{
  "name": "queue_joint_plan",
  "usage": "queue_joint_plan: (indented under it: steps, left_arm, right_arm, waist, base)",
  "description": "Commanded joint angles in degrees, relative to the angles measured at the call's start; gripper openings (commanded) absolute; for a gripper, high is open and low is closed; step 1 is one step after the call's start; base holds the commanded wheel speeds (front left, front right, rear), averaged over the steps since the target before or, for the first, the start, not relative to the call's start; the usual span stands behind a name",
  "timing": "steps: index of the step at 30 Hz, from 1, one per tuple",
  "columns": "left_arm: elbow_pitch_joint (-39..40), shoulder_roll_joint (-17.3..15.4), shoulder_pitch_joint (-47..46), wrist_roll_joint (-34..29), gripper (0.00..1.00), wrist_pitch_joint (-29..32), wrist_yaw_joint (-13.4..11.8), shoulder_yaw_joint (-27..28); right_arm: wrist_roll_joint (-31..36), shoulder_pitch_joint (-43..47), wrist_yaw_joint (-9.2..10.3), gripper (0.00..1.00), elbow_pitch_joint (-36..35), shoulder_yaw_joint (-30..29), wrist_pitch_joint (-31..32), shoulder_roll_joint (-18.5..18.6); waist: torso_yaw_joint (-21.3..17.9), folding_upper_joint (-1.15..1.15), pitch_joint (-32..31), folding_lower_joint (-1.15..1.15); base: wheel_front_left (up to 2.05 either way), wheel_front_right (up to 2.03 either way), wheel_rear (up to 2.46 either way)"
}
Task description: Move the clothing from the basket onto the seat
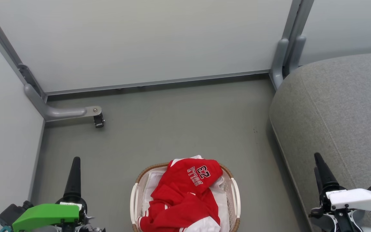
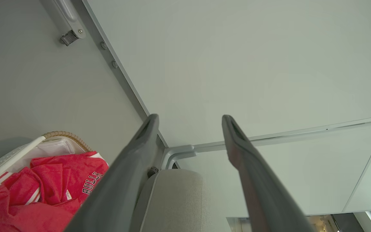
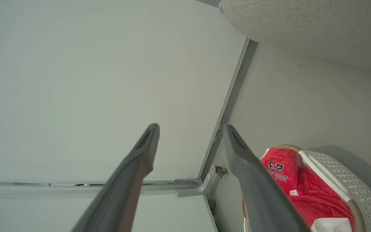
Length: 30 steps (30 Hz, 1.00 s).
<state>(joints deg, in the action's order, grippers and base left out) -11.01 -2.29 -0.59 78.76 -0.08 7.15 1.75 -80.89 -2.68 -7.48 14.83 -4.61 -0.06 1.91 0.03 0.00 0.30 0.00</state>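
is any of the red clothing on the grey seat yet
No, the clothing lies heaped in the basket, apart from the seat.

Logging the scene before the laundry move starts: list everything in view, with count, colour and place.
clothing: apparently two garments, red with white trim, heaped in the basket
basket: one, white with brown rim, on the floor between the arms
liner: one, white, inside the basket
seat: one, grey, right of the basket, apart from it
floor: one, grey, underneath
wall panels: several, pale grey, behind
caster foot: one, grey metal with black wheel, far left
left end effector: one, dark fingers, open, left of the basket
right end effector: one, dark fingers, open, beside the seat
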Motion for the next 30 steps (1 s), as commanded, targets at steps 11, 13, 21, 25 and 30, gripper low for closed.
queue_joint_plan:
  steps: [11,13,21,25,30]
  left_arm:
    - [4.38,-0.35,0.65,-13.94,1.00,-2.79,-1.73,-1.82]
    - [4.81,-0.36,0.82,-16.16,1.00,-3.18,-1.95,-2.28]
    - [5.86,-0.41,1.71,-26.03,1.00,-4.74,-2.24,-4.30]
    - [6.26,-0.43,2.14,-30.21,1.00,-5.43,-2.58,-5.22]
    - [6.58,-0.47,2.70,-34.26,1.00,-6.28,-3.02,-5.96]
  right_arm:
    - [14.08,0.36,-0.01,1.00,-3.35,-0.65,-2.80,0.59]
    - [16.44,0.47,-0.01,1.00,-3.72,-0.47,-3.23,0.61]
    - [25.86,1.11,-0.01,1.00,-4.77,0.51,-4.72,0.68]
    - [29.83,1.40,-0.01,1.00,-5.00,1.06,-5.45,0.71]
    - [34.27,1.73,-0.01,1.00,-5.04,1.80,-6.33,0.74]
  waist:
    - [0.15,0.00,0.11,0.00]
    - [0.16,0.00,0.13,0.00]
    - [0.17,0.00,0.17,0.00]
    - [0.19,0.00,0.20,0.00]
    - [0.25,0.00,0.24,0.00]
  base:
    - [0.00,0.00,0.00]
    - [0.00,0.00,0.00]
    - [0.00,0.00,0.00]
    - [0.00,0.00,0.00]
    - [0.00,0.00,0.00]
